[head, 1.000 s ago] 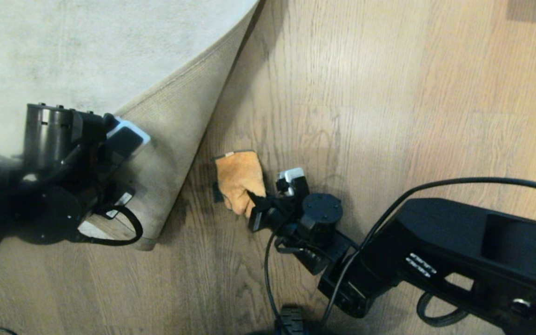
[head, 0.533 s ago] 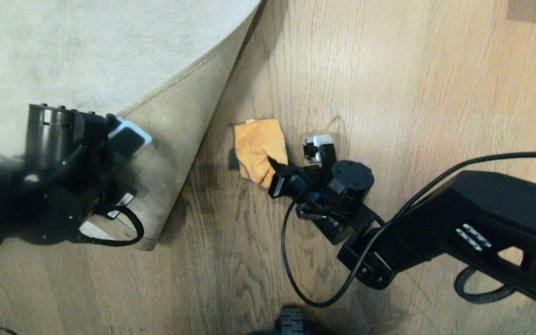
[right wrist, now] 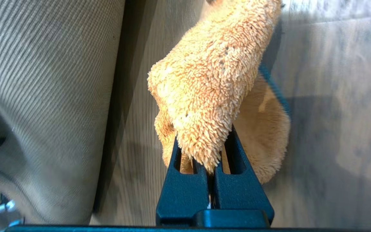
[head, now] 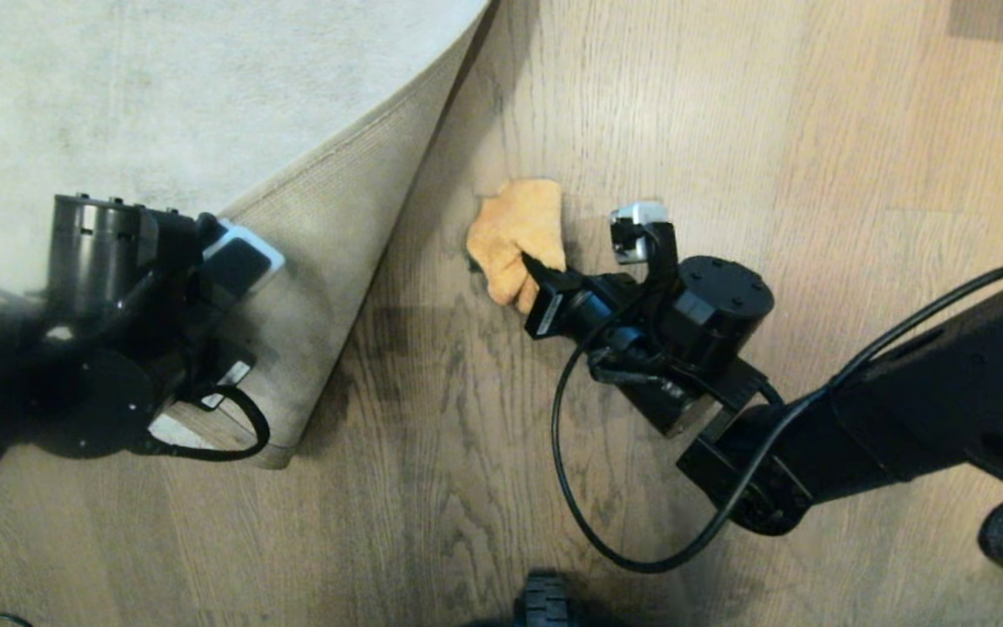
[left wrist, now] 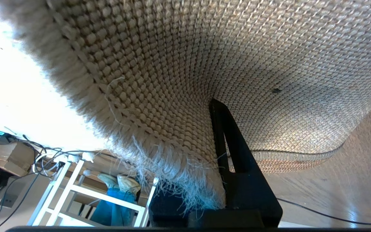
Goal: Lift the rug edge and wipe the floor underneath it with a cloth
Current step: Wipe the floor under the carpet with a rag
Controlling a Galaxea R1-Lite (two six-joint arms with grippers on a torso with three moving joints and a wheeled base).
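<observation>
Pinching fuzzy orange-yellow cloth (head: 514, 235), bunched on light brown wood-plank floor (head: 728, 131) at frame centre: right gripper (head: 535, 292). Clamping folded-up pale grey rug edge (head: 327, 226), beige woven backing showing, left: left gripper (left wrist: 219, 141).

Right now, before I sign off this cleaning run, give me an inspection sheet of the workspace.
Surface: floor, wood planks, bare beside the rug.
Job's things: rug edge lifted, woven backing showing; cloth on the floor.
Clutter: nothing seen.
Grippers: left gripper shut on the rug edge; right gripper shut on the cloth.
Cables: black cable looping by the right arm.
Surroundings: white rack, wires.
</observation>
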